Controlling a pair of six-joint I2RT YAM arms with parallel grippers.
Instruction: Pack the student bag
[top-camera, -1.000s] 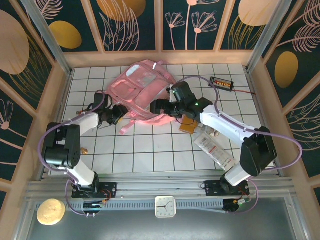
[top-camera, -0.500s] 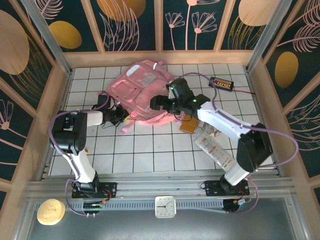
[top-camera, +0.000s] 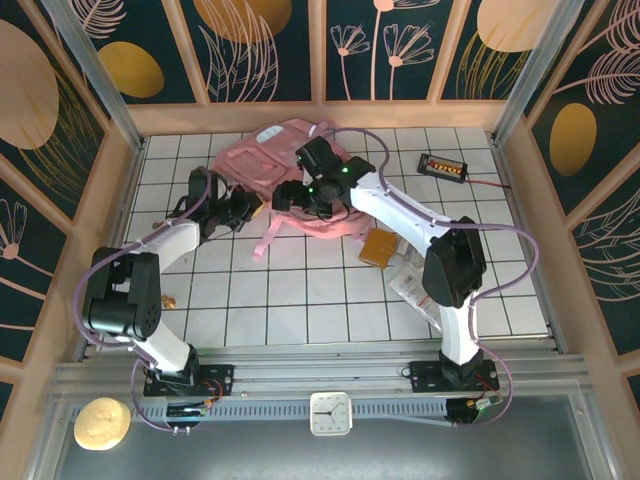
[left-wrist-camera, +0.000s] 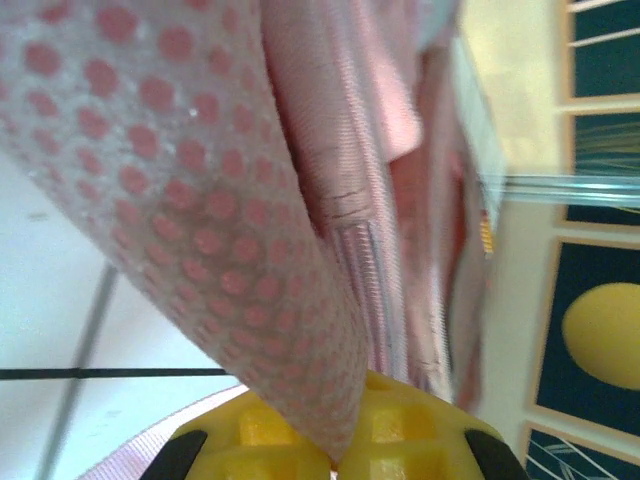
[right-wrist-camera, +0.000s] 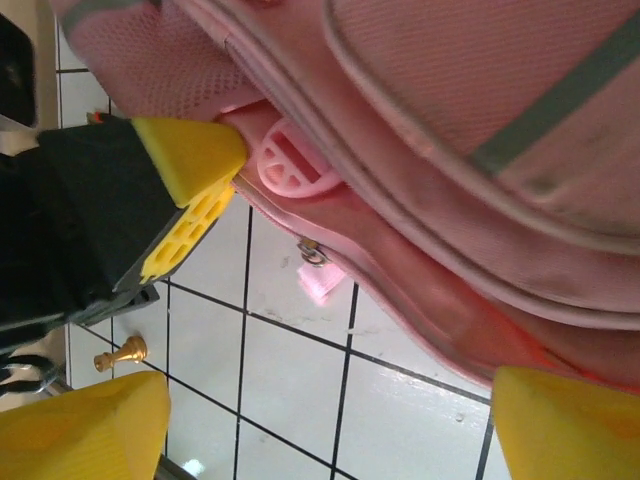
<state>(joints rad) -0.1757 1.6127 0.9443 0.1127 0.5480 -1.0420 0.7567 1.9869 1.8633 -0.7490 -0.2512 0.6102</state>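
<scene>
Top external view: the student bag (top-camera: 255, 160) lies crumpled at the far middle of the white-tiled desk (top-camera: 300, 300), with an arm coming in from each side.
Bag contents: honestly can't tell, no camera looks inside it.
Left gripper (top-camera: 243, 207): clenched on the bag's left edge. On the left wrist cam the yellow tips (left-wrist-camera: 335, 450) are pinching a fold of dotted pink mesh (left-wrist-camera: 200, 200).
Right gripper (top-camera: 285, 197): jaws wide apart, grasping nothing. On the right wrist cam it (right-wrist-camera: 320, 430) hangs over tile just below the bag's seam (right-wrist-camera: 450, 130), and the bag edge sits right by one pad (right-wrist-camera: 565, 420).
Close-up bits: a small zip pull (right-wrist-camera: 315, 255) dangles off the seam, and the left gripper's yellow pads (right-wrist-camera: 200, 170) are up against the fabric beside a round pink plastic loop (right-wrist-camera: 290, 165).
Strap: one pink strap (top-camera: 268, 235) trails toward the near side.
Loose stuff: a flat brown thing (top-camera: 382, 245) and a white packet (top-camera: 412, 283) sit right of centre, a black box with orange digits (top-camera: 443, 166) is far right, and a tiny gold pawn (top-camera: 168, 300) is near left.
Room: wood-framed walls (top-camera: 400, 45) in dark panels with gold and pink plant shapes.
Moving room: the near-middle tiles are bare, while the right side is cluttered.
</scene>
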